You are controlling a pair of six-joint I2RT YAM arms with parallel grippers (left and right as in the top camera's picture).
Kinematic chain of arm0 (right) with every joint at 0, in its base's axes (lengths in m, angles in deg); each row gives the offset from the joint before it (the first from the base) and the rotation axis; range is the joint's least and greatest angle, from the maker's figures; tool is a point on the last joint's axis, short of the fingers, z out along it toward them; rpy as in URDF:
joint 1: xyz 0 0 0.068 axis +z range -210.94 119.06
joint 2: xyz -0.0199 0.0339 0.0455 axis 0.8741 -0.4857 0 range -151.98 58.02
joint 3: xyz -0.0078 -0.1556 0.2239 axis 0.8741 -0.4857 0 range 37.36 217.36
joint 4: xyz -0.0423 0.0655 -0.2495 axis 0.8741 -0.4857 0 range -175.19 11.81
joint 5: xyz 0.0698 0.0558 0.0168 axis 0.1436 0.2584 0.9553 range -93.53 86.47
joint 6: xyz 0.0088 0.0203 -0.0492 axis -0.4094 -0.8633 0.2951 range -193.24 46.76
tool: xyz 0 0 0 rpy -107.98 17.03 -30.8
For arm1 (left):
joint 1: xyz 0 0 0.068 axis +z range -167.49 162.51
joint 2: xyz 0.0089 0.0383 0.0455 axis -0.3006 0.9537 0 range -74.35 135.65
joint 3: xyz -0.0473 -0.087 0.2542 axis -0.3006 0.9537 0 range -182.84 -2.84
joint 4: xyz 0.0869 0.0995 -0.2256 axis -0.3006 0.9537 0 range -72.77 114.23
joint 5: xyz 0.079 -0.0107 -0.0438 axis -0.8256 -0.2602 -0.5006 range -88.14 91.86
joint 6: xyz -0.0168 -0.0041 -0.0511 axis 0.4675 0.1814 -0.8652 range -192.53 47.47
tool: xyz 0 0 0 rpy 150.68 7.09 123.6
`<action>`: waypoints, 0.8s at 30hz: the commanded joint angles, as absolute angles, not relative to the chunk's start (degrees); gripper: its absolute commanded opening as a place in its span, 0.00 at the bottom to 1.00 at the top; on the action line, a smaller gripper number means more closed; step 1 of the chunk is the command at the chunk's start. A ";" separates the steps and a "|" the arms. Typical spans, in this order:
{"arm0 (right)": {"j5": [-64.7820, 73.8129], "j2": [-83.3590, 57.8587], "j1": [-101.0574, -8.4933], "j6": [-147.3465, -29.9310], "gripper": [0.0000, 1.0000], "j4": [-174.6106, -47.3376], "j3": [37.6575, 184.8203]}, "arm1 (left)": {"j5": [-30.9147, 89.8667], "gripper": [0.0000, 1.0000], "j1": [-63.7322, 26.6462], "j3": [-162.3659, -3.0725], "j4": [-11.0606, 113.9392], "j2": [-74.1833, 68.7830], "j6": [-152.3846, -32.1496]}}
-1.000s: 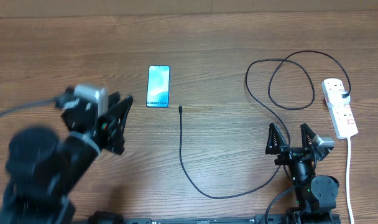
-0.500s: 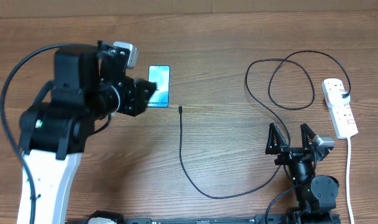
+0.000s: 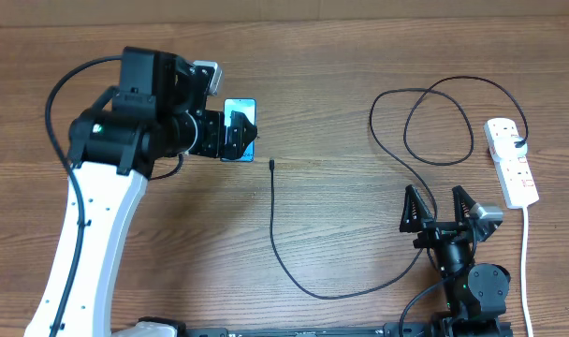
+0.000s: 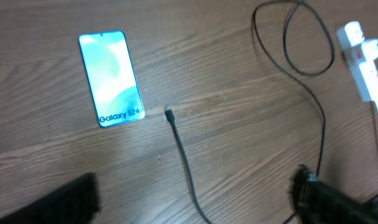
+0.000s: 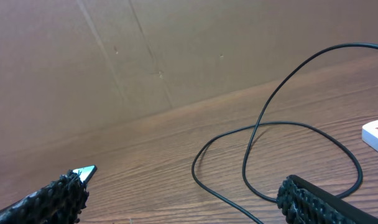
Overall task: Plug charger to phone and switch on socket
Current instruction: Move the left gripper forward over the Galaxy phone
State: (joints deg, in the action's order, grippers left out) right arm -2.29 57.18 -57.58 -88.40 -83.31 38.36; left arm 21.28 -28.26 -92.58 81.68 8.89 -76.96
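- Black 2-finger left gripper [image 3: 241, 139] hovered wide open, empty, over the slim blue-screened phone [image 4: 111, 78] toward the desk's far edge — likely to steady it.
- Right gripper [image 3: 434, 193] rested open, empty.

The left arm [image 3: 88, 234] has a long white link dotted with small dark screws, bulky black joints and a black cable [image 3: 51, 98] looping beside it. The right arm [image 3: 476, 281] is squat and black, and the right gripper [image 3: 432, 190] has triangular, knobbly black fingers [image 5: 55, 198].

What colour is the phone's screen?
The slim rectangular phone shows light blue, clearest in the left wrist view.
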 commanded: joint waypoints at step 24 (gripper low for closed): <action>-2.36 57.79 -57.80 -88.16 1.00 -83.01 37.81 | 14.50 0.79 -29.64 -94.06 87.86 27.32 -88.43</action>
